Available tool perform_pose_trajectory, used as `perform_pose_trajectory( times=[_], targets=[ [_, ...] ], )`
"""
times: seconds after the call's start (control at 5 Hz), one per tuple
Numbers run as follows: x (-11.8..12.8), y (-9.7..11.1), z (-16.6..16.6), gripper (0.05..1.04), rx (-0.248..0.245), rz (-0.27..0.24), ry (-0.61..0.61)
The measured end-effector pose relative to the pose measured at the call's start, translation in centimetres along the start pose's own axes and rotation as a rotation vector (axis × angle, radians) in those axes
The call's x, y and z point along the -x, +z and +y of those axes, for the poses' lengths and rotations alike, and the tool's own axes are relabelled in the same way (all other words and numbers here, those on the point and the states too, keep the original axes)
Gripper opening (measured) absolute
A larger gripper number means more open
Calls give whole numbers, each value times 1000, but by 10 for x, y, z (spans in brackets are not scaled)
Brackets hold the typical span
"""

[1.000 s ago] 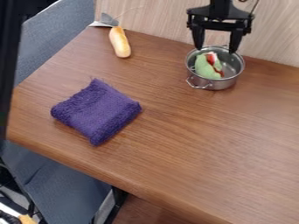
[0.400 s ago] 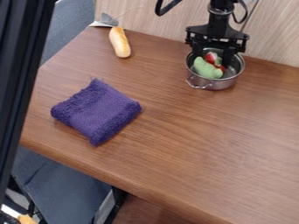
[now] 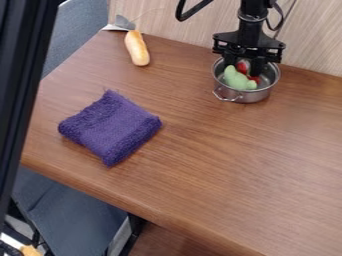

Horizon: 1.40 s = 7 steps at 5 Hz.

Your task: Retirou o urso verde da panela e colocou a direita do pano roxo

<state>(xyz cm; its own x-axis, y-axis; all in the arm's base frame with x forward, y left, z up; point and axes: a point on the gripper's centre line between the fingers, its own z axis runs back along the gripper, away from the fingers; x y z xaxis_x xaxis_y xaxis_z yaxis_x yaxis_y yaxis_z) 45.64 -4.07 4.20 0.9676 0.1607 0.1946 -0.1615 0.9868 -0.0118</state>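
Camera view showed the end effector [image 3: 246, 65] low over the pot [image 3: 248, 97], presumably to grasp the green bear [image 3: 236, 80] beneath it, opening and hold impossible to tell.

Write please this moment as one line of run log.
end effector: at metal pot opening | green toy bear: inside pot | grasp: unclear | placement right of purple cloth: not done

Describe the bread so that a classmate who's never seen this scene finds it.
On the wooden table, look to the upper left, near the wall. There, beyond the purple cloth, lies the bread: long, golden and rounded, unlike the flat cloth or the silver pot.
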Motion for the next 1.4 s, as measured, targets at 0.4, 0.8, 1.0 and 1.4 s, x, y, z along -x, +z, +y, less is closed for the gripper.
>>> perform_pose_trajectory(
  times=[0.4,0.8,1.0,1.4],
  targets=[
    [-10,42,3,534,46,-74,28],
    [-24,102,39,533,81,-186,119],
    [0,123,42,533,107,-176,137],
    [63,147,43,533,116,-180,107]
  ],
)
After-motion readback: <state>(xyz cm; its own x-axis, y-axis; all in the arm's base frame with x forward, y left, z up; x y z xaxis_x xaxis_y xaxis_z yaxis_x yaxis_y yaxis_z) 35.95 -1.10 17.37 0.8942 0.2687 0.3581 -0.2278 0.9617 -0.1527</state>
